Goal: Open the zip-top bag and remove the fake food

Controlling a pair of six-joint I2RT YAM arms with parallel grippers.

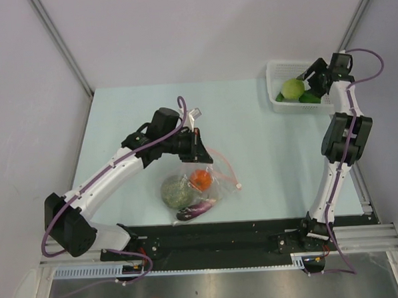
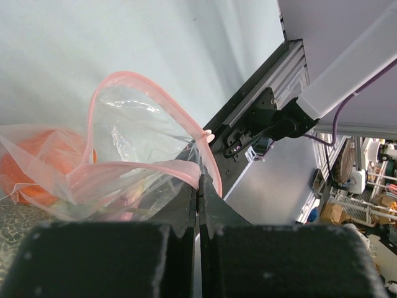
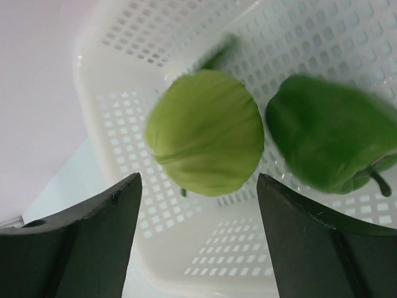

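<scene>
Zip-top bag (image 2: 130, 124) rim is clamped in our left gripper (image 2: 198, 186); we should hold it high for our wide-open right gripper (image 3: 197, 186).

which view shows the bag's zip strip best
Left wrist: the zip strip loops open up close, pinched by the left end effector. Top external shows only a faint pink line. Right wrist shows none of it.
</scene>
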